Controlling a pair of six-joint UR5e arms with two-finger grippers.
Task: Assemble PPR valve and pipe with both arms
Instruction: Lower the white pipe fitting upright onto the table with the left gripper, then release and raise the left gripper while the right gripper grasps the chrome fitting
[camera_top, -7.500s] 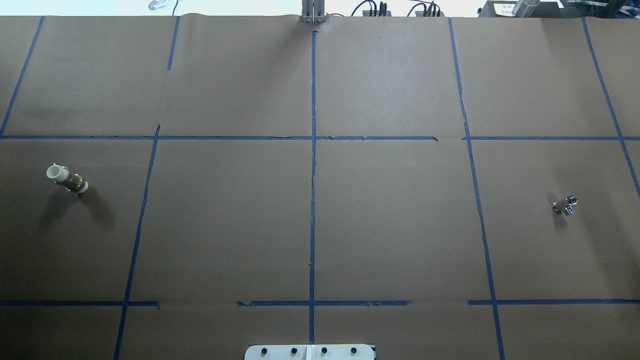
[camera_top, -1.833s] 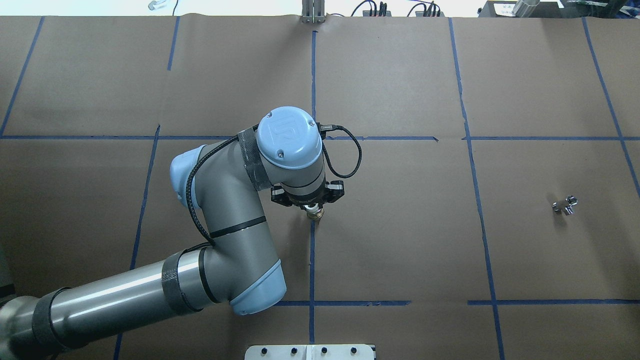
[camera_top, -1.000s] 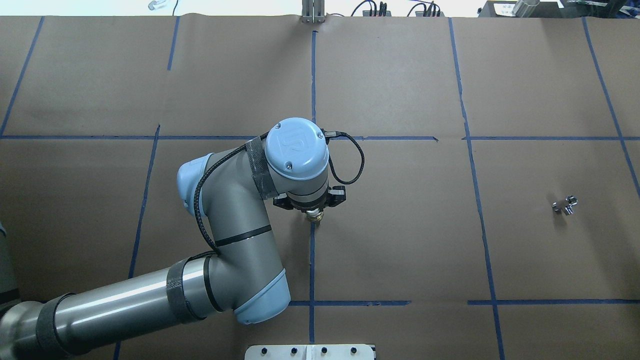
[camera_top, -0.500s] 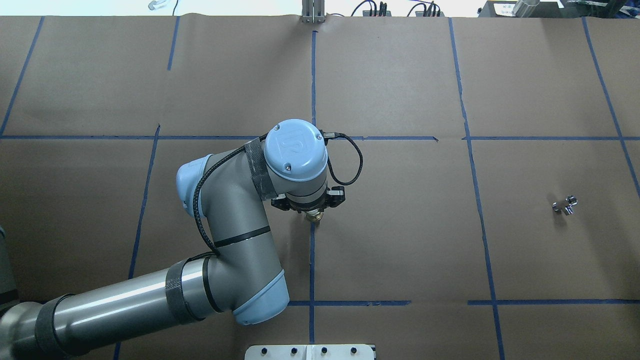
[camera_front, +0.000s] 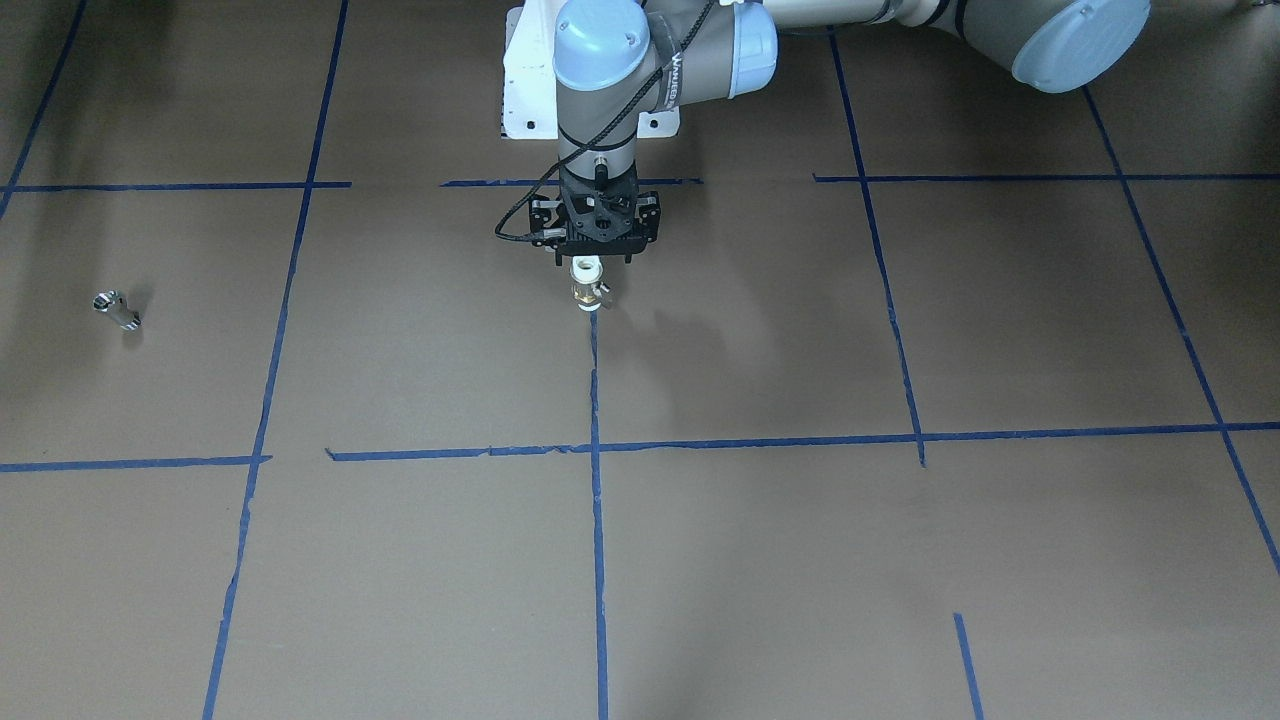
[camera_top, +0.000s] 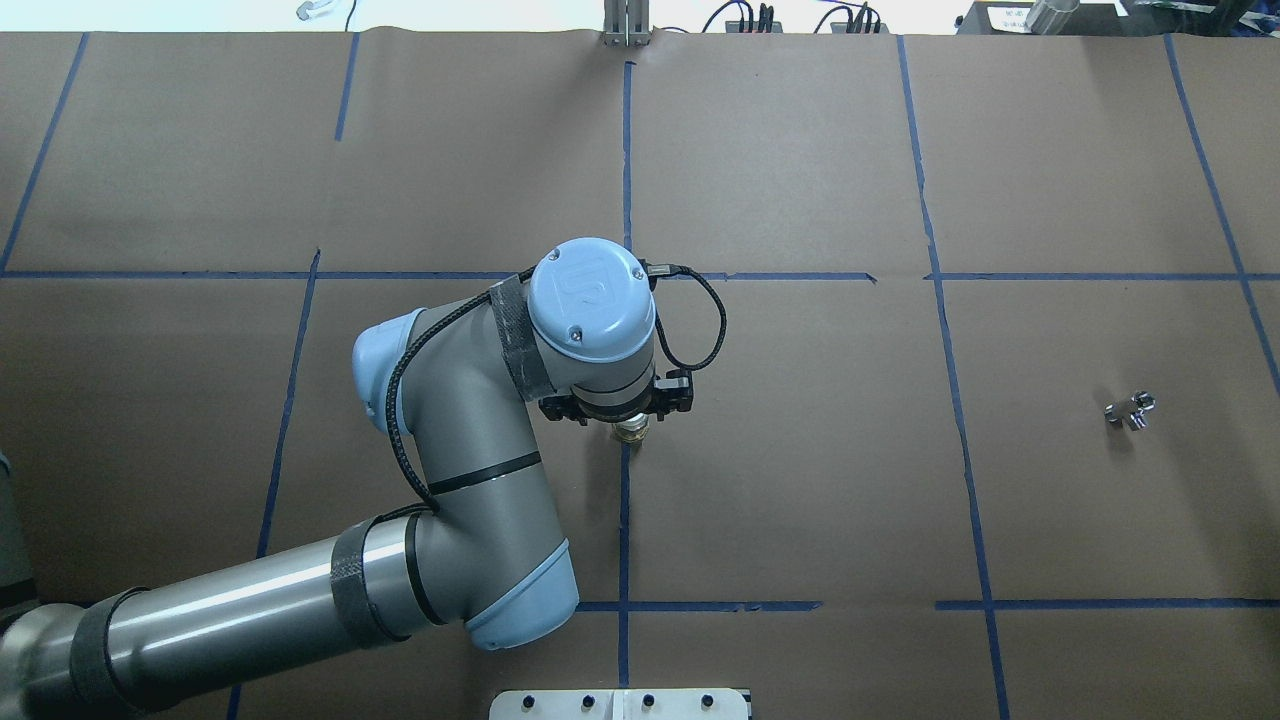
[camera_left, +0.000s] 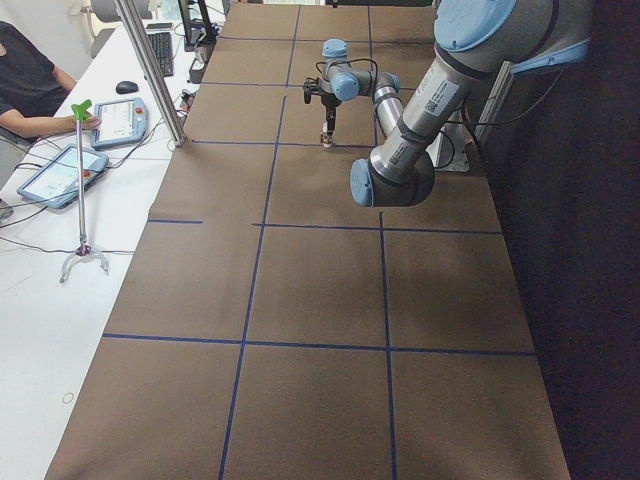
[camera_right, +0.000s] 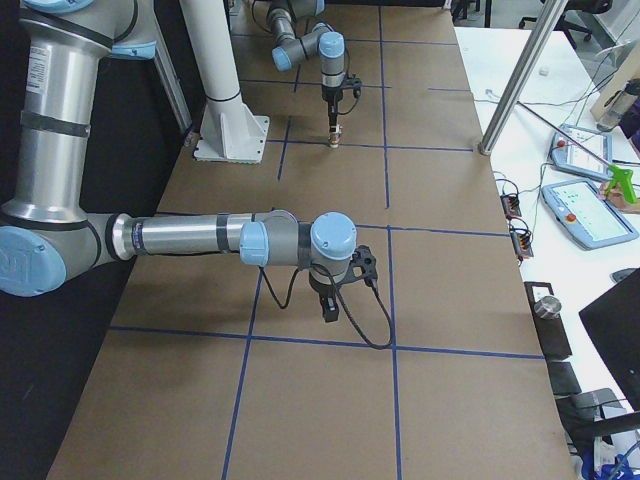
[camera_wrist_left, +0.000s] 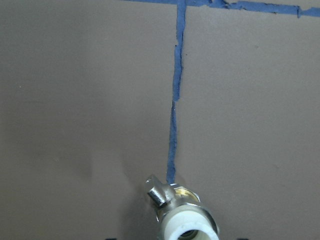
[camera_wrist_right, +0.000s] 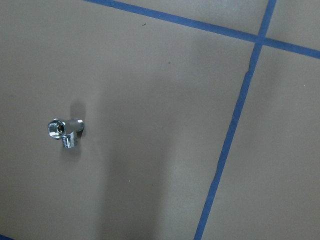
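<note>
The PPR valve (camera_front: 588, 286), brass in the middle with white ends, stands upright on the centre tape line. My left gripper (camera_front: 588, 270) is letting go of its upper white end from above. The valve also shows in the overhead view (camera_top: 631, 431) and the left wrist view (camera_wrist_left: 182, 212), its silver handle pointing sideways. I cannot tell if its lower end touches the paper. The pipe (camera_top: 1130, 410) lies alone at the right, also in the right wrist view (camera_wrist_right: 65, 131). My right gripper (camera_right: 329, 314) hangs above the table's right end; I cannot tell if it is open.
Brown paper with blue tape lines (camera_top: 625, 500) covers the table. The white pedestal base (camera_top: 620, 705) sits at the robot's edge. A metal post (camera_left: 150, 70) and a desk with tablets (camera_left: 60, 175) and a seated person lie beyond the far edge.
7.5 s ago the valve lay at the far left with no arm in view. It has since come to the centre in my left gripper. Over the last second the arm has barely moved.
</note>
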